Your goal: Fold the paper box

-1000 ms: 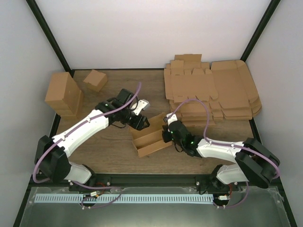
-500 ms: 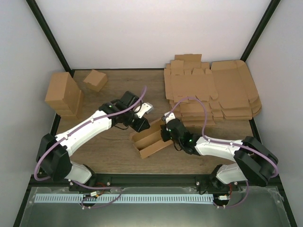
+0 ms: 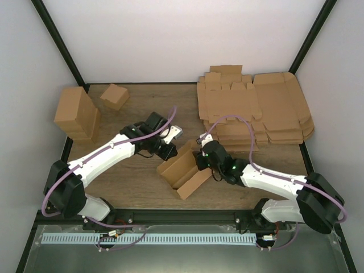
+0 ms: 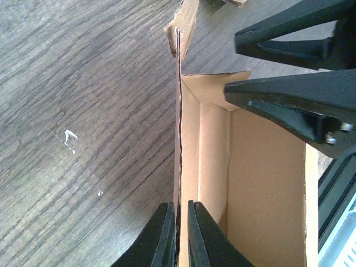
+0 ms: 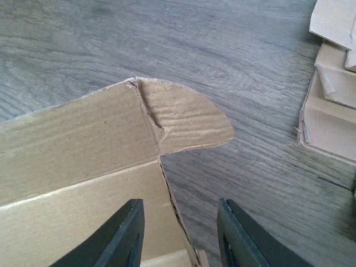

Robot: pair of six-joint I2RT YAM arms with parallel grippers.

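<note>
Half-folded box (image 3: 183, 169) on the tabletop (image 3: 131, 187), gripped by one wall.
Left jaws clench the box's thin side wall, with bare tabletop open beside them; right jaws stand released astride its end corner, rounded flap (image 5: 183, 117) just ahead. Only the left wrist view shows the pinch.

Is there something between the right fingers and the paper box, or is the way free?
Nothing visible is in the way. The right fingers stand open around a wall edge of the paper box. The left fingers pinch another wall.
</note>
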